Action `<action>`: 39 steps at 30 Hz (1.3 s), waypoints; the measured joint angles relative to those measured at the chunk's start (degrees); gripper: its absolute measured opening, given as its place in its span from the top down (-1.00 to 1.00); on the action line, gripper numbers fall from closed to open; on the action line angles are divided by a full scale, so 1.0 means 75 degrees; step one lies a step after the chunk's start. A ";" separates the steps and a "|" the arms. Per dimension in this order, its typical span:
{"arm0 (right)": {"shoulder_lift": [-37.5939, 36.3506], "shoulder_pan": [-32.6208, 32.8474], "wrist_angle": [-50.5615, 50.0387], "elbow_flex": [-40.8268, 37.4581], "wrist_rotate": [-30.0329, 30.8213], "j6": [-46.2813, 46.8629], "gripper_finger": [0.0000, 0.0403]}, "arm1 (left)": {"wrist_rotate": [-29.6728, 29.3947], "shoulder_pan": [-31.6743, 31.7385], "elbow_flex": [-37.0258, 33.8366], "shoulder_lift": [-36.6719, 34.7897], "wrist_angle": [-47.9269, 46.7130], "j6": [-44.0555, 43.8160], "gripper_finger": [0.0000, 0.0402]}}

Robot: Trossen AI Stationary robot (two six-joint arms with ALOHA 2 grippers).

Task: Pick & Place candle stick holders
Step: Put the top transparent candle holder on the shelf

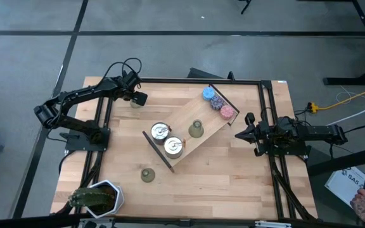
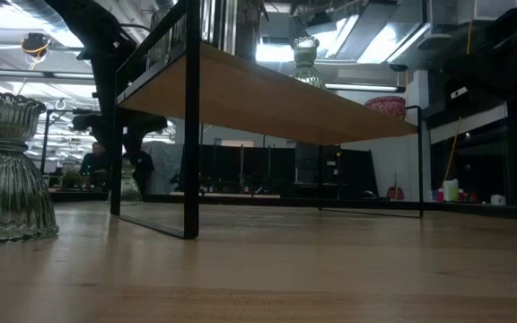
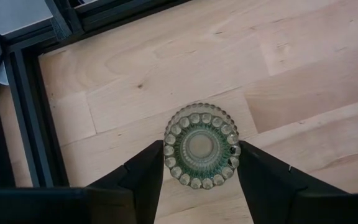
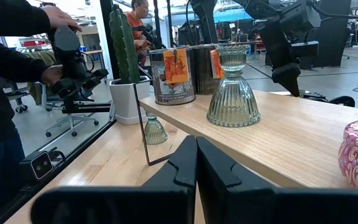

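Observation:
Three olive-green glass candle stick holders show. One [image 3: 201,146] stands on its base on the table at the far left, between the fingers of my left gripper [image 1: 137,99], which is shut on it. Another [image 1: 196,129] stands on the raised wooden shelf [image 1: 198,111]. The third [image 1: 147,175] stands on the table in front of the shelf, near the front edge. My right gripper [image 1: 238,134] waits shut and level at the table's right side, touching nothing. My left gripper pinches the holder's top cup between its two fingers [image 3: 148,177], on two opposite sides. The fingers slant down on it from above. The holder stands upright with its base on the table.
Two silver tins [image 1: 166,138] and three glittery pucks [image 1: 217,102] sit on the slanted shelf. A potted cactus [image 1: 97,197] stands at the near left corner. A black frame rail [image 3: 17,112] runs close to the held holder. A person [image 4: 5,74] stands beyond the table.

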 joint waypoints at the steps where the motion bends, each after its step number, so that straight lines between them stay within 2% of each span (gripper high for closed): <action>1: 0.0000 0.0000 0.0000 -0.0003 0.0000 0.0000 0.95 | 0.0007 0.0000 0.0000 0.0000 0.0000 0.0000 0.09; 7: 0.0000 0.0001 0.0000 0.0000 0.0000 0.0000 0.95 | 0.0351 -0.0003 0.0226 0.0006 -0.0262 -0.0003 0.09; 20: 0.0000 0.0001 0.0000 0.0000 0.0000 0.0000 0.95 | 0.0800 -0.0004 0.1519 0.0006 -0.1573 0.0003 0.09; 39: 0.0000 0.0000 0.0000 0.0000 0.0000 0.0000 0.95 | 0.0855 -0.0664 0.3536 0.0196 -0.3331 0.0026 0.09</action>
